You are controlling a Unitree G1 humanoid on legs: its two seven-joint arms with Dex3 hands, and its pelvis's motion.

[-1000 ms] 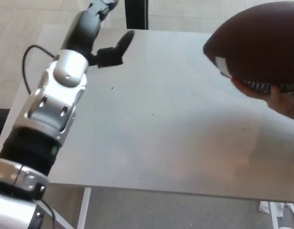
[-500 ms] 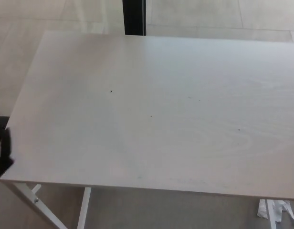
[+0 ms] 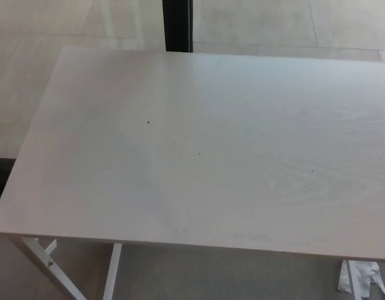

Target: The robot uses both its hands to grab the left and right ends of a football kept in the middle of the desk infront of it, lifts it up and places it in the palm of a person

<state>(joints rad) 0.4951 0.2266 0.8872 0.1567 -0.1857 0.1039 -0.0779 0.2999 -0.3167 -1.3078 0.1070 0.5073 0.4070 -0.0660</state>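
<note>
The worktop (image 3: pixel 211 144) carries no ball from edge to edge; the football shows nowhere, and neither does any person's palm. Both robot hands are out of sight, so their state is unknowable. Likely the handover is done, though unconfirmed here.

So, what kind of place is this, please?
Probably an office or lab room: a plain pale wooden desk on white metal legs, a light tiled floor, and a dark post behind it.

Single head view, looking steeply down, close over pale desk (image 3: pixel 211 156)
</note>
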